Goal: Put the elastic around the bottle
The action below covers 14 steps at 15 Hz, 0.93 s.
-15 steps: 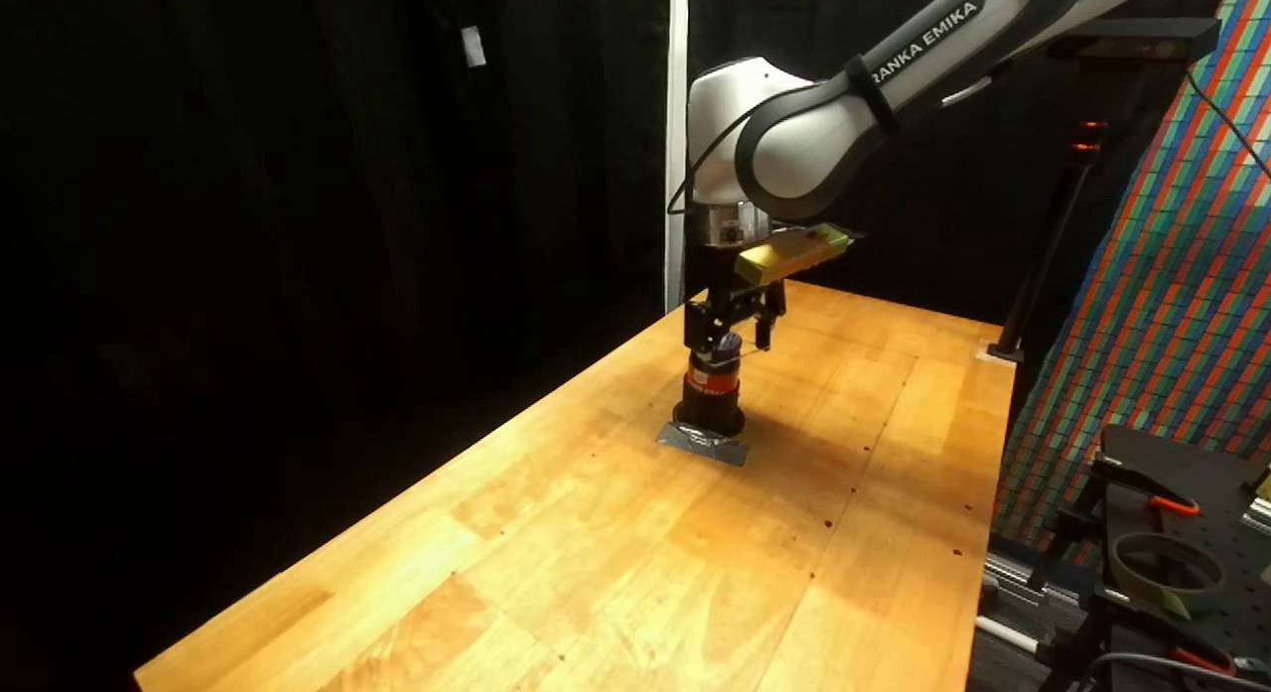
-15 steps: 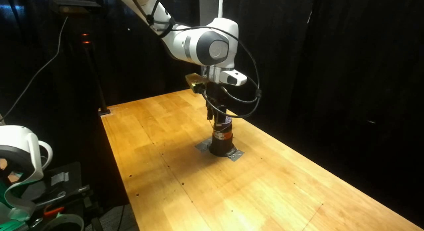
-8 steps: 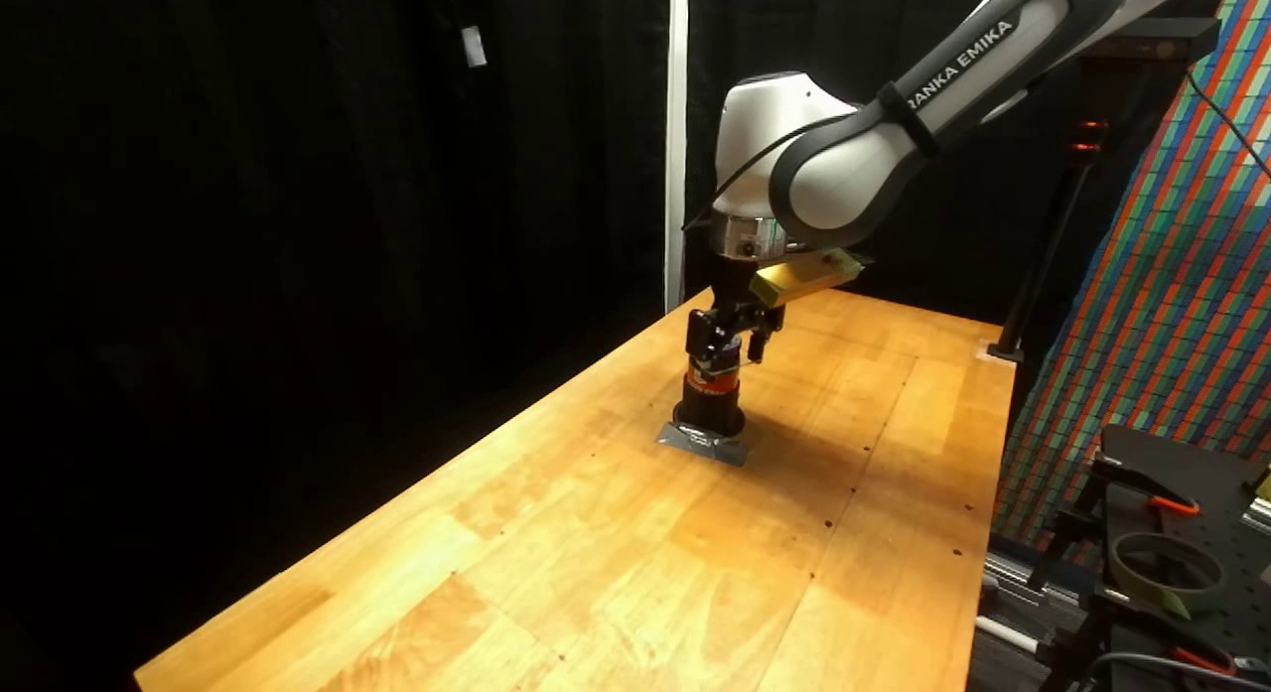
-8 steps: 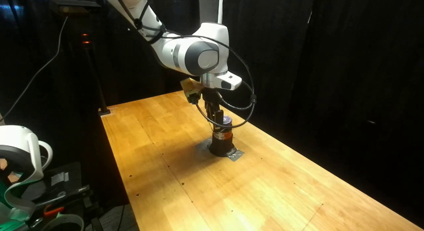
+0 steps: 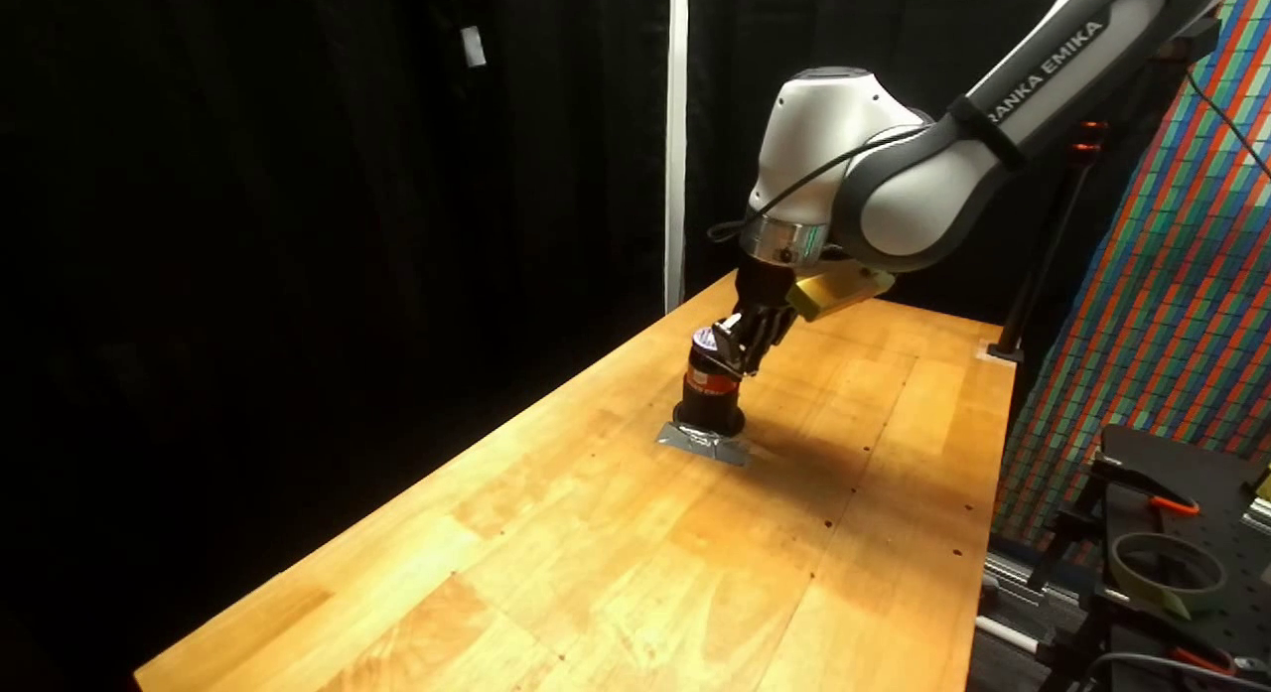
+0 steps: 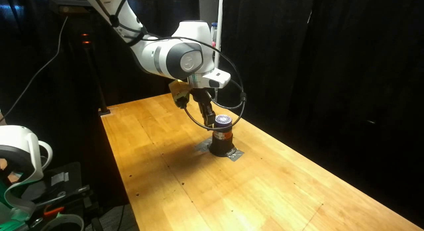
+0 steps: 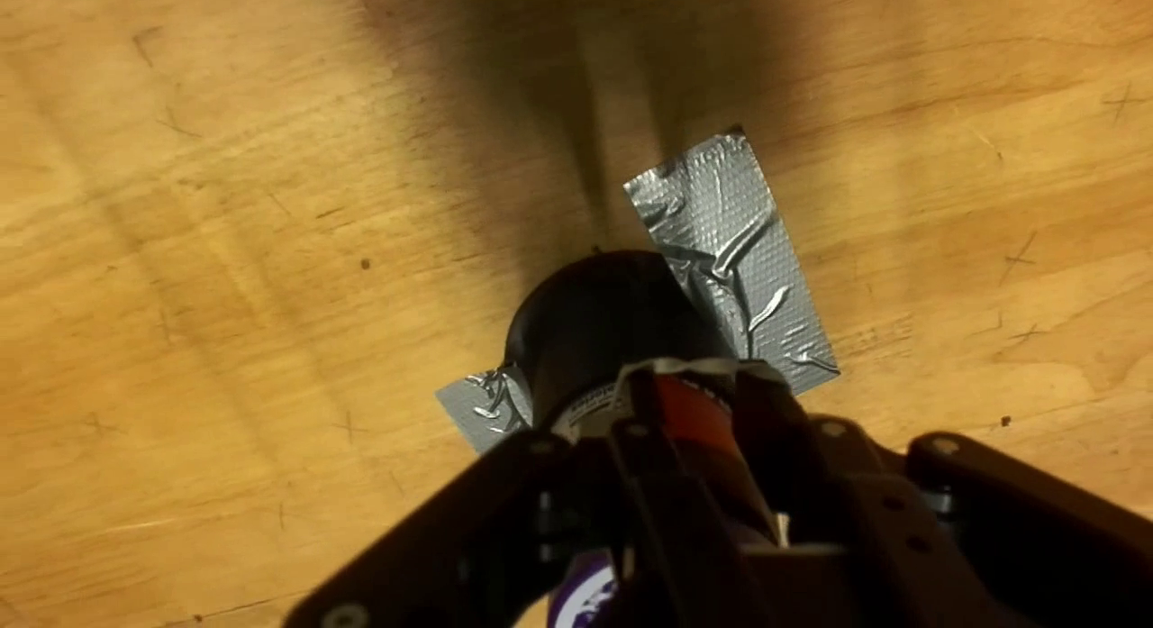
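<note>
Pulling away could, we judge, drag the elastic [image 7: 695, 367] along, because it stretches across the narrowly parted jaws of our pincer [image 7: 703, 392]; whether it rings the bottle [image 5: 711, 382] we cannot tell. The bottle, its contents hidden, stands upright in a black holder [image 7: 608, 322] on the table [image 5: 596, 543].

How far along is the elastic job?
Looks done: a thin line across the bottle in an exterior view suggests the loop is around it. In hand: the wrist view shows the elastic strung across the tips of the open pincer. Left: probably slipping it off the pincer so it hugs the bottle alone.
</note>
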### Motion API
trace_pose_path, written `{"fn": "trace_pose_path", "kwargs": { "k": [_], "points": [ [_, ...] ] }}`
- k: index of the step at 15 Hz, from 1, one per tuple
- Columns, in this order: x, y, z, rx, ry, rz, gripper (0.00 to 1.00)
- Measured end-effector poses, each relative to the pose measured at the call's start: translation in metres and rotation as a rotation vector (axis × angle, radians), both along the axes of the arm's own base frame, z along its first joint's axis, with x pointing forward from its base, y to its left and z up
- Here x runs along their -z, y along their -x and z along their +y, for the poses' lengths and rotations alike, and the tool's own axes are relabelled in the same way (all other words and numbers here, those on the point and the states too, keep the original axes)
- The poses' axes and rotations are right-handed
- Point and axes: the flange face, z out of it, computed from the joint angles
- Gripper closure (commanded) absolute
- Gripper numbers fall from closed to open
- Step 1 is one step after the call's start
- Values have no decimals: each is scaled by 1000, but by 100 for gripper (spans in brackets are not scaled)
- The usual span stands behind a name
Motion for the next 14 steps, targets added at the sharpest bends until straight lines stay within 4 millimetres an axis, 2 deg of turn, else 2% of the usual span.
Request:
{"fn": "trace_pose_path", "kwargs": {
  "k": [7, 14],
  "points": [
    [-15, 37, 8, -35, 26, -255, 100],
    [-10, 56, 4, -40, 76, -370, 100]
  ]
}}
